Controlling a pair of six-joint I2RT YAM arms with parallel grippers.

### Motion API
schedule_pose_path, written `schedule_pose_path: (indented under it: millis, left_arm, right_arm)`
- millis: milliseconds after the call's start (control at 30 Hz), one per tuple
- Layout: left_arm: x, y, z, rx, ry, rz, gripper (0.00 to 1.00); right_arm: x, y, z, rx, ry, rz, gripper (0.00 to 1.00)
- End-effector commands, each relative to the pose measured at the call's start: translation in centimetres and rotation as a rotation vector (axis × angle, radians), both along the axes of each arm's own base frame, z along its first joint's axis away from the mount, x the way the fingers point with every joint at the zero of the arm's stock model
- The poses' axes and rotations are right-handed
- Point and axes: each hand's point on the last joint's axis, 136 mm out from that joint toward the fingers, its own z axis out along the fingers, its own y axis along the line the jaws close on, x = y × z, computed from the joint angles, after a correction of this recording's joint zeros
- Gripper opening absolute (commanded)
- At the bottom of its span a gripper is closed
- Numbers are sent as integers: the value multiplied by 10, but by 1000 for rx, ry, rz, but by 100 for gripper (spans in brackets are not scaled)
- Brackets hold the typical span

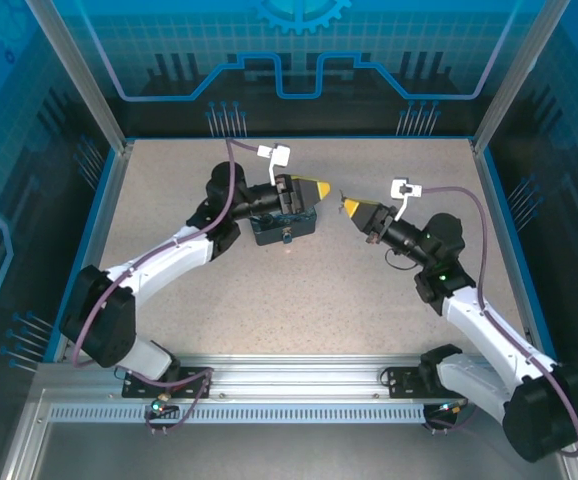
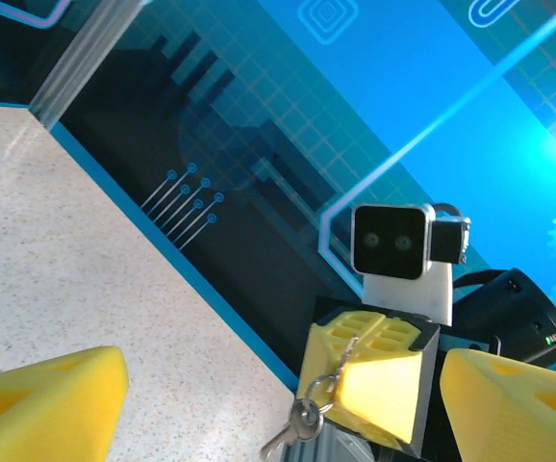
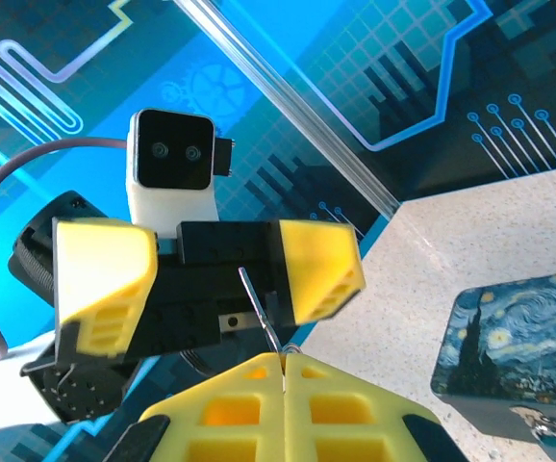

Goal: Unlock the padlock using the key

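Note:
My right gripper [image 3: 284,358] is shut on the key [image 3: 259,306], whose thin silvery blade sticks out past the fingertips. In the left wrist view the key [image 2: 347,354] carries a ring with a second small key [image 2: 292,430] dangling below. My left gripper [image 2: 283,380] is open, its yellow fingers [image 2: 52,404] wide apart, facing the right gripper [image 1: 350,207] a short way off. From above, the left gripper [image 1: 314,190] hovers over the dark-blue painted tin box [image 1: 284,226]. A tiny silvery piece on the box's front [image 3: 540,425] looks like the padlock.
The tin box [image 3: 509,337] stands mid-table between the two arms. Blue walls and metal posts [image 1: 74,75] fence the speckled tabletop [image 1: 299,300]. An aluminium rail [image 1: 289,385] runs along the near edge.

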Motion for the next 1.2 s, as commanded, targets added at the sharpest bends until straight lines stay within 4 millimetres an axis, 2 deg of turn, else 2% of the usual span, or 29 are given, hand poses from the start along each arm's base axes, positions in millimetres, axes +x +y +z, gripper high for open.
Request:
schedule_pose_path:
  millis: [0,167,467,733,1033,1167]
  left_arm:
    - [-7,-8,25,-41,-77,-39,83]
    - [-9,-15,24,-45,-71,-63,71]
    - [-7,-19,22,-43,-66,-71,47]
    - [-7,-22,20,-38,-59,-83,34]
    - [-7,-22,20,-28,-65,-79,0]
    - [-7,-21,22,-27,-65,-73,0]
  right_arm:
    - [0,9,23,49,-51,33,0]
    - [4,21,21,45,-37,67,0]
    - [5,24,17,53,-19,67,0]
    - [7,27,19,72,-11,77,0]
    - [9,26,14,70,-1,69,1]
    - [6,23,11,52,-23,67,10]
